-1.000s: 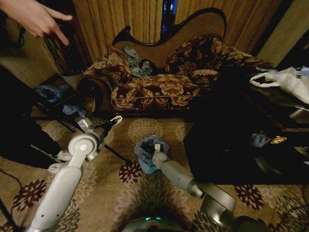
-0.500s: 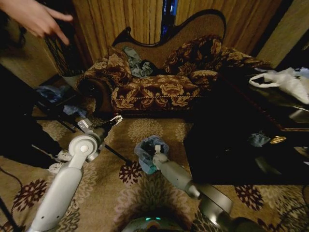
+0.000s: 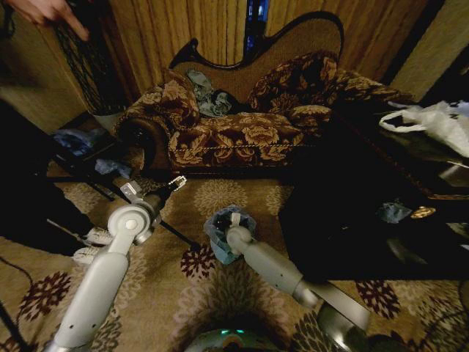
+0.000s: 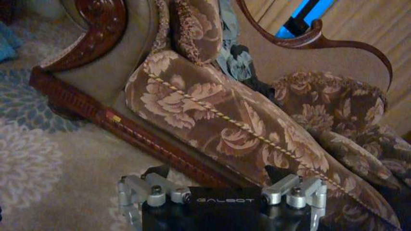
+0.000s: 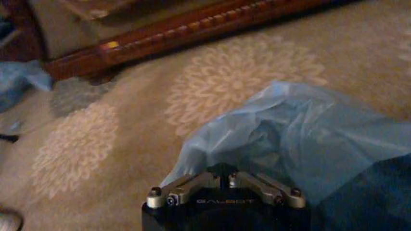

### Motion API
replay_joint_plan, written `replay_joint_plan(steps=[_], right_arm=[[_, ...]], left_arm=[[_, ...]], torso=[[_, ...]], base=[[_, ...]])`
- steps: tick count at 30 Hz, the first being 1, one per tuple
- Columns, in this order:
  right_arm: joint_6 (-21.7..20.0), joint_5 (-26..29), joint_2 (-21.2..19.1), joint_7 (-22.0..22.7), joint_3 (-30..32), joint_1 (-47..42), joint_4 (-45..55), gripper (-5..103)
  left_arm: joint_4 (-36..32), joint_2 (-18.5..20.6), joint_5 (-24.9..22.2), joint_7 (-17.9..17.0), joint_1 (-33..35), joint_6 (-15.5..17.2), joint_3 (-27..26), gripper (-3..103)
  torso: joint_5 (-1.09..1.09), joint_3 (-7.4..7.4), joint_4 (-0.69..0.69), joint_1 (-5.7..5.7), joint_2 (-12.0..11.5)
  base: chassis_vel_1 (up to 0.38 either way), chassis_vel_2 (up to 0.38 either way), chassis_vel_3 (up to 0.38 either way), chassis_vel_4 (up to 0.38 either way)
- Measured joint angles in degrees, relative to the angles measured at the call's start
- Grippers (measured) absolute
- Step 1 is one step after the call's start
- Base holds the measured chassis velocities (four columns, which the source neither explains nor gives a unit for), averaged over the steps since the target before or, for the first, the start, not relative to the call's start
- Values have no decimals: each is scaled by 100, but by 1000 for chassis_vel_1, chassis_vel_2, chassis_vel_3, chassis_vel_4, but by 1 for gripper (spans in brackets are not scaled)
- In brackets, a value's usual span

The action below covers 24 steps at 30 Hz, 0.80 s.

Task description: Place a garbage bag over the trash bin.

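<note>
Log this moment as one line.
right gripper: shut, empty at trash bin | left gripper: open, idle before sofa | bag partly on

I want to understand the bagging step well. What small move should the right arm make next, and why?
Probably a short lift up out of the bin, opening. The right tool looks shut and empty at the garbage bag, which is bunched over the trash bin on the carpet, so the film likely needs spreading over the rim. The left tool is open, near the sofa.
</note>
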Motion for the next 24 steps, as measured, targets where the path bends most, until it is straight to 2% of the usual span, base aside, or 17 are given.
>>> replay_joint_plan(steps=[3, 4, 7, 8, 9, 11, 12, 14, 15, 18, 19, 21, 24], right_arm=[[-298, 848, -78, 693, 62, 183, 220, 0], [-298, 848, -78, 693, 62, 183, 220, 0], [-621, 1468, -346, 1252, 67, 300, 645, -1], [-637, 1591, -398, 1394, 51, 331, 723, 4], [-637, 1591, -398, 1394, 51, 331, 723, 4], [-632, 2005, -417, 1897, 43, 441, 854, 15], [-632, 2005, -417, 1897, 43, 441, 854, 15], [-554, 2559, -313, 2515, 69, 570, 921, 25], [-554, 2559, -313, 2515, 69, 570, 921, 25], [-335, 2941, -228, 3066, -49, 662, 928, 42], [-335, 2941, -228, 3066, -49, 662, 928, 42], [-246, 3062, -233, 3261, -163, 666, 928, 53], [-206, 3055, -240, 3308, -319, 667, 893, 58]], left_arm=[[27, -55, 2, 16, 3, 0, -28, 100], [27, -55, 2, 16, 3, 0, -28, 100], [55, -104, 2, 17, -22, 7, -35, 100], [62, -114, 2, 15, -31, 10, -35, 100], [62, -114, 2, 15, -31, 10, -35, 100], [72, -136, 2, -1, -40, 30, -35, 100], [72, -136, 2, -1, -40, 30, -35, 100], [89, -152, 8, -20, -41, 59, -35, 100], [89, -152, 8, -20, -41, 59, -35, 100], [109, -193, 20, -35, -40, 70, -47, 100], [109, -193, 20, -35, -40, 70, -47, 100], [110, -219, 33, -40, -32, 71, -50, 100], [111, -241, 64, -41, -7, 64, -58, 100]], torso=[[-1, 0, 0, 1, 0], [-1, 0, 0, 1, 0], [-1, 0, -1, 0, 1], [0, 0, -2, 0, 2], [0, 0, -2, 0, 2], [0, 0, -2, 0, 2], [0, 0, -2, 0, 2], [0, 0, 0, 0, 2], [0, 0, 0, 0, 2], [0, 0, 1, 0, 2], [0, 0, 1, 0, 2], [-1, 0, -1, 0, 1], [0, 0, -1, 0, 2]], base=[[0, 0, 0, 0], [0, 0, 0, 0], [0, 0, 0, 0], [0, 0, 0, 0], [0, 0, 0, 0], [0, 0, 0, 0], [0, 0, 0, 0], [0, 0, 0, 0], [0, 0, 0, 0], [0, 0, 0, 0], [0, 0, 0, 0], [0, 0, 0, 0], [0, 0, 0, 0]])
